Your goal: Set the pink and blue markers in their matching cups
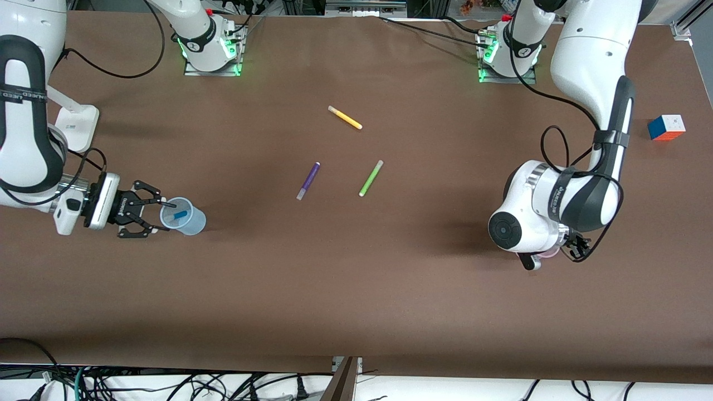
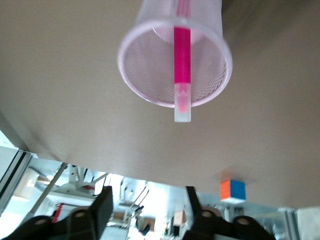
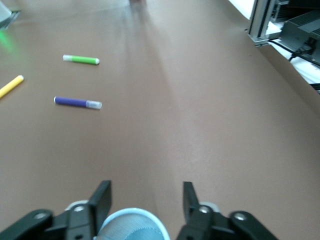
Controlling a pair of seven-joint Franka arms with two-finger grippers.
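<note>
The pale blue cup [image 1: 192, 225] stands near the right arm's end of the table with the blue marker [image 1: 179, 214] inside it. My right gripper [image 1: 157, 213] is open, its fingertips at the cup's rim. In the right wrist view the cup's rim [image 3: 131, 229] shows between the open fingers of the right gripper [image 3: 145, 199]; the marker is hidden there. The pale pink cup [image 1: 549, 254] is mostly hidden under the left arm. In the left wrist view the pink cup [image 2: 131, 85] holds the pink marker [image 2: 182, 55], cap sticking out. My left gripper [image 2: 148, 204] is open, apart from the cup, and it also shows in the front view [image 1: 578, 245].
A purple pen [image 1: 308, 180], a lime-green pen [image 1: 371, 177] and a yellow pen [image 1: 345, 117] lie mid-table; the purple pen [image 3: 77, 102] and green pen [image 3: 81, 59] also show in the right wrist view. A colour cube [image 1: 666, 127] sits near the left arm's end. A white block [image 1: 75, 125] lies near the right arm.
</note>
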